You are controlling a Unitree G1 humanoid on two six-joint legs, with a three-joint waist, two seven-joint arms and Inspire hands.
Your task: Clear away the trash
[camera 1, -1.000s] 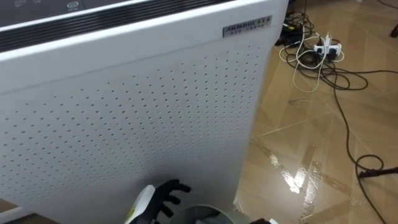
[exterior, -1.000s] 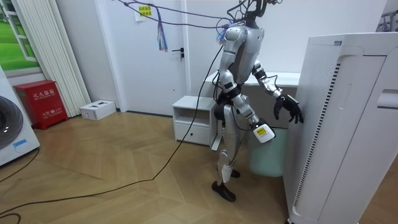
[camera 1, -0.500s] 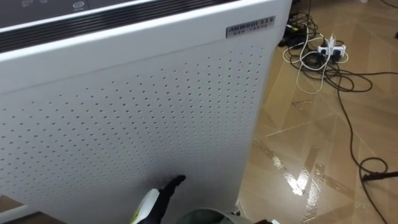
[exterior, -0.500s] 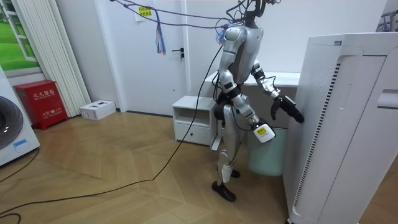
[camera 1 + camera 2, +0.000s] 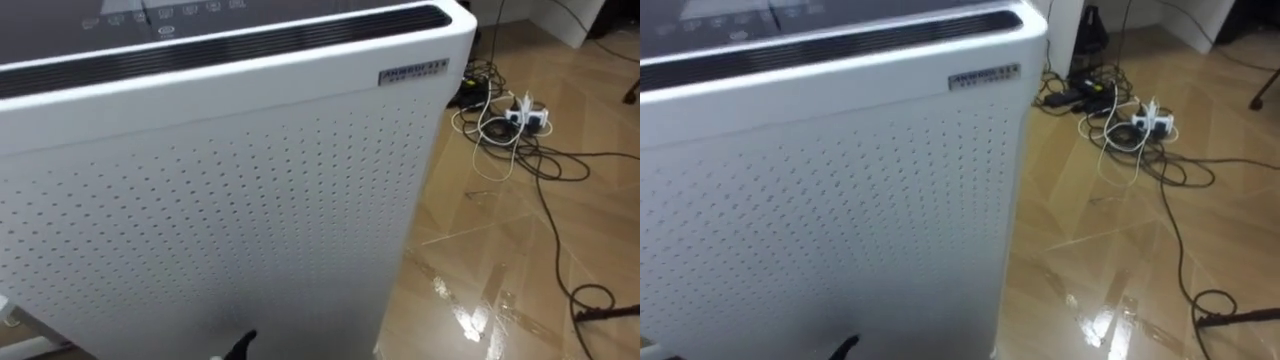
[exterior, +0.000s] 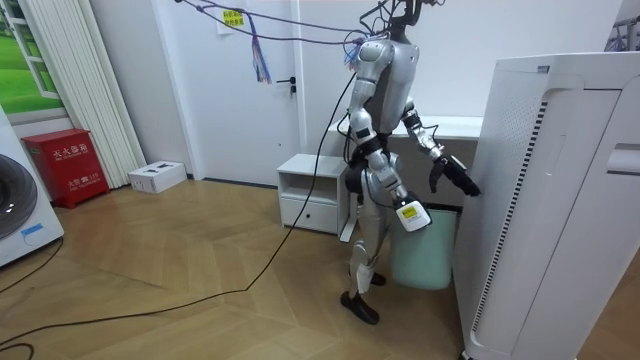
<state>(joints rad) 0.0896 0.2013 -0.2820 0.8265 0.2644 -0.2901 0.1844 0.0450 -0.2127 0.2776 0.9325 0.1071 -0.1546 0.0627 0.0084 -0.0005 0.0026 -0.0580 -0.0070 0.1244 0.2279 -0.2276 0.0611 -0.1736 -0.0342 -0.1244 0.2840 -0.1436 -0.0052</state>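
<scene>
I see the left hand (image 6: 455, 178) extended toward the purifier (image 5: 200, 200), fingers straight and empty. I cannot tell the right hand's (image 6: 408, 214) state. The bin (image 6: 428, 260) stands upright.

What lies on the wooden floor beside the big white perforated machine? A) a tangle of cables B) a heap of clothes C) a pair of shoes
A: the eye views show a tangle of cables with a white power strip on the wooden floor, right of the white air purifier.

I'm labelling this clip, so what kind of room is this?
Probably a home-style room: a washing machine, a small white cabinet and a tall air purifier on wood flooring.
</scene>
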